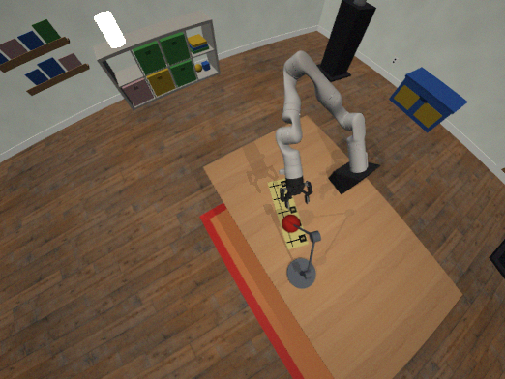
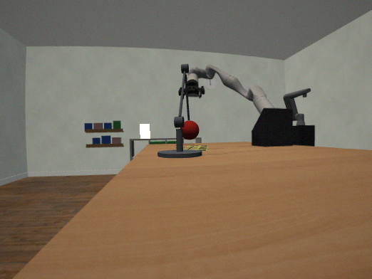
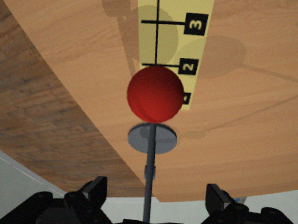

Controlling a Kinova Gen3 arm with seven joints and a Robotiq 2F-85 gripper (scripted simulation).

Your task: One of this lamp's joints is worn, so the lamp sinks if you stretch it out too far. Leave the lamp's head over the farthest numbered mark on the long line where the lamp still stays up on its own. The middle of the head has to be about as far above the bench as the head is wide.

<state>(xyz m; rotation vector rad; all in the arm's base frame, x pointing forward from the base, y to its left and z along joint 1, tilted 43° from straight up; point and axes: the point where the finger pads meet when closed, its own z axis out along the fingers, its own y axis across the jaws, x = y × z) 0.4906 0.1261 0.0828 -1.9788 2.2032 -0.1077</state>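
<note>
The lamp's red ball head (image 1: pixel 291 223) (image 2: pixel 189 129) (image 3: pixel 155 94) hangs above the yellow numbered strip (image 1: pixel 301 245) (image 3: pixel 195 50). It covers the line around mark 2 in the top view; the wrist view shows mark 2 just beyond it. In the exterior view its middle looks roughly one head width above the bench. The grey lamp base (image 1: pixel 294 279) (image 2: pixel 179 154) (image 3: pixel 167 144) stands flat, and the elbow joint (image 1: pixel 315 236) (image 2: pixel 184 68) is high. My gripper (image 1: pixel 298 199) (image 2: pixel 192 93) (image 3: pixel 155 191) is open and empty, above the strip's farther marks, apart from the head.
The lamp's thin arm rises between my fingers' sides in the wrist view, farther off. The wooden bench (image 1: pixel 377 290) (image 2: pixel 231 213) has its edge near the lamp, with a red and orange border (image 1: pixel 242 285) below. The robot's black base block (image 1: pixel 350 178) (image 2: pixel 272 128) stands on the bench.
</note>
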